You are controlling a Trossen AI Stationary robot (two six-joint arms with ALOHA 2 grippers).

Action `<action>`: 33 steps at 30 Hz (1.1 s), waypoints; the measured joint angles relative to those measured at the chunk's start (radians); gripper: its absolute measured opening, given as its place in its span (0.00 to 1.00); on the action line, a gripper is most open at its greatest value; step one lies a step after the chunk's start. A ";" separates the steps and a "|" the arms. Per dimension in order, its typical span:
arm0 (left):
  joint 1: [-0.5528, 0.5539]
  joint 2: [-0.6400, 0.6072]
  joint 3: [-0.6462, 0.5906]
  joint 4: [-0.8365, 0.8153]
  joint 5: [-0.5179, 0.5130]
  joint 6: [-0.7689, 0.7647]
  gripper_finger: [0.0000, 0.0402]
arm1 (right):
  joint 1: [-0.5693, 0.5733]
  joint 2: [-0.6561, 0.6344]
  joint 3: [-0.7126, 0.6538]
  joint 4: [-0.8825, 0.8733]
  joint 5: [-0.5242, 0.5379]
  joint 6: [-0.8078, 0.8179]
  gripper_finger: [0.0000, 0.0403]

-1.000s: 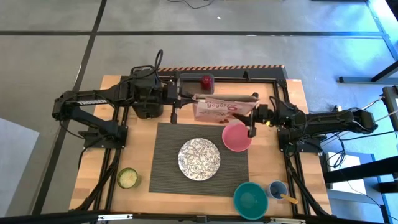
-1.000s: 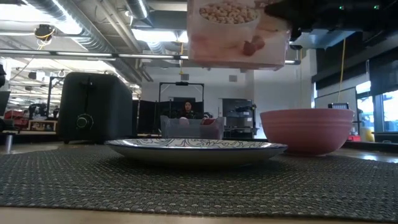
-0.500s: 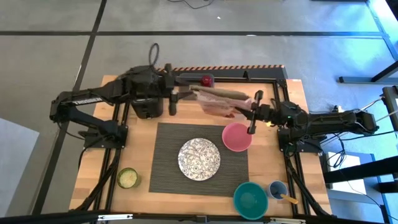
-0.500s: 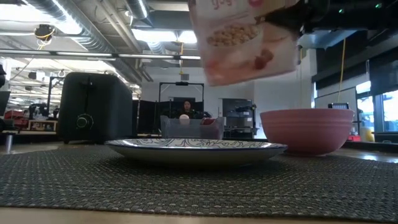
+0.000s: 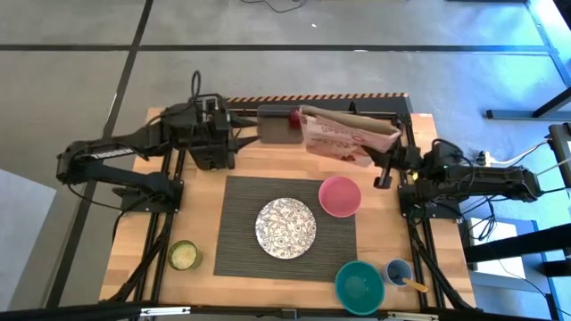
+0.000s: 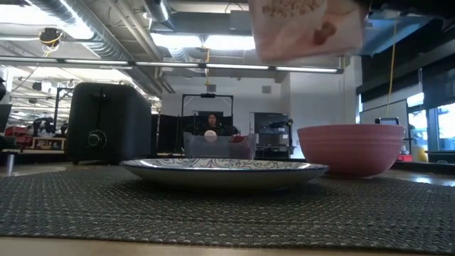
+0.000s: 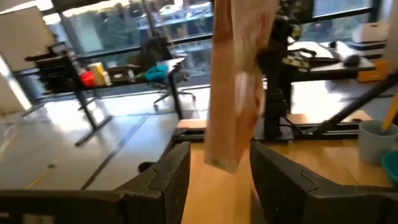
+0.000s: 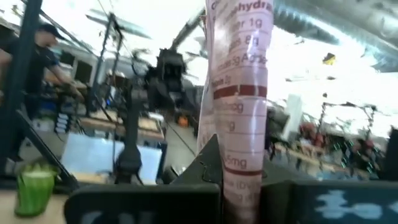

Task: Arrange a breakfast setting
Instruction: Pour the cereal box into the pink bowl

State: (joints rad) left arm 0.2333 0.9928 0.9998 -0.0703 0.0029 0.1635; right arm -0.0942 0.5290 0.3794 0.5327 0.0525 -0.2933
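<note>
Plate (image 5: 285, 226) and pink bowl (image 5: 339, 195) set on mat (image 5: 241, 227); cereal bag (image 5: 343, 135) pinched aloft by right gripper (image 5: 382, 169), left gripper (image 5: 245, 136) spread empty; apple (image 5: 293, 116) not yet placed.

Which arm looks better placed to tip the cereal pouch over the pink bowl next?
Right, probably. The right gripper holds the pouch close beside the pink bowl; the left gripper sits farther off.

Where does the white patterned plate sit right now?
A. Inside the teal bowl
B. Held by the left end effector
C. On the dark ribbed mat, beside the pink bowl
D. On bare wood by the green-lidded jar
C: the high view shows the plate resting on the mat, with the pink bowl beside it.
</note>
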 joint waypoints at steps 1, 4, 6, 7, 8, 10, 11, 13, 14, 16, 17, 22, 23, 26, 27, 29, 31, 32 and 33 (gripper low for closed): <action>0.000 0.003 -0.013 0.019 -0.001 -0.001 0.40 | 0.000 0.006 0.000 0.016 -0.014 0.000 0.00; 0.000 0.024 -0.022 0.044 -0.050 -0.036 0.41 | 0.000 0.034 0.000 0.063 -0.053 0.004 0.00; 0.001 0.038 -0.023 0.041 -0.061 -0.059 0.45 | 0.000 0.056 0.000 0.099 -0.071 0.009 0.00; 0.001 0.046 -0.023 0.043 -0.061 -0.067 0.48 | 0.000 0.066 0.000 0.129 -0.081 0.009 0.00; 0.000 0.052 -0.023 0.043 -0.060 -0.079 0.51 | 0.000 0.075 0.000 0.157 -0.092 0.009 0.00; -0.001 0.063 -0.023 0.044 -0.057 -0.083 0.58 | 0.000 0.091 0.000 0.213 -0.110 0.009 0.00; -0.003 0.073 -0.023 0.049 -0.071 -0.092 0.62 | 0.000 0.100 0.000 0.241 -0.117 0.009 0.00; -0.009 0.095 -0.023 0.061 -0.149 -0.184 0.70 | 0.000 0.125 0.000 0.301 -0.131 0.011 0.00; -0.013 0.105 -0.023 0.065 -0.171 -0.219 0.73 | 0.000 0.139 0.000 0.329 -0.139 0.012 0.00; -0.017 0.120 -0.023 0.071 -0.180 -0.213 0.77 | 0.000 0.161 0.000 0.376 -0.151 0.019 0.00; -0.018 0.125 -0.024 0.070 -0.177 -0.199 0.79 | 0.000 0.173 0.000 0.404 -0.151 0.021 0.00; -0.042 0.159 -0.023 0.097 -0.181 -0.155 0.81 | 0.000 0.224 0.000 0.524 -0.152 0.023 0.00; -0.050 0.170 -0.024 0.105 -0.166 -0.144 0.81 | 0.000 0.235 0.000 0.549 -0.156 0.023 0.00; -0.074 0.214 -0.024 0.173 -0.105 -0.111 0.80 | -0.001 0.274 0.000 0.645 -0.180 0.030 0.00; -0.082 0.229 -0.024 0.198 -0.097 -0.111 0.80 | 0.000 0.290 0.000 0.675 -0.186 0.031 0.00; -0.091 0.263 -0.024 0.275 -0.067 -0.110 0.80 | 0.000 0.320 0.000 0.719 -0.203 0.035 0.00; -0.094 0.298 -0.024 0.363 -0.020 -0.115 0.80 | 0.000 0.354 0.000 0.775 -0.206 0.051 0.00; -0.095 0.317 -0.024 0.416 0.002 -0.124 0.80 | 0.000 0.373 0.000 0.809 -0.209 0.061 0.00; -0.095 0.338 -0.024 0.472 0.022 -0.130 0.80 | 0.000 0.391 0.000 0.843 -0.215 0.071 0.00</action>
State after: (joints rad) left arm 0.1379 1.3309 0.9760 0.4017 0.0250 0.0335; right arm -0.0940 0.9203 0.3794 1.3760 -0.1630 -0.2221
